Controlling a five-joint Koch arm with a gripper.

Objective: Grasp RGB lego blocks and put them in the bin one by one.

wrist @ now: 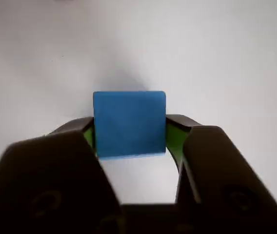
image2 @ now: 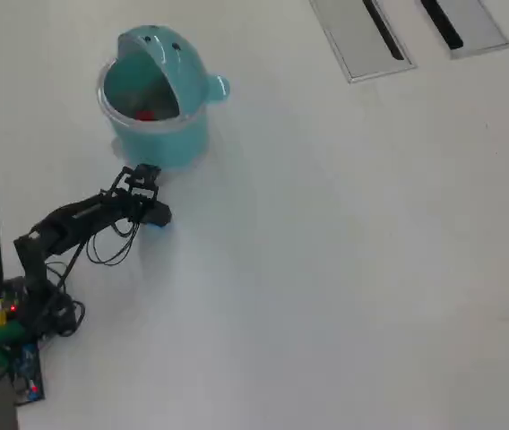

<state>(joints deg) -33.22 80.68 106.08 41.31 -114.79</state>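
In the wrist view a blue lego block [wrist: 128, 124] sits between my gripper's [wrist: 129, 127] black jaws. The green pads [wrist: 171, 139] press on its left and right sides, so the gripper is shut on it, over bare white table. In the overhead view the gripper [image2: 156, 215] is just below the light teal bin [image2: 160, 139], a short gap away from it. The bin's domed lid [image2: 160, 54] is flipped up and a red block [image2: 144, 114] lies inside.
Two flat grey slotted panels [image2: 366, 36] [image2: 461, 22] are set into the table at the top right of the overhead view. The arm's base with loose cables [image2: 17, 318] sits at the table's left edge. White tabletop [image2: 344, 251] stretches to the right.
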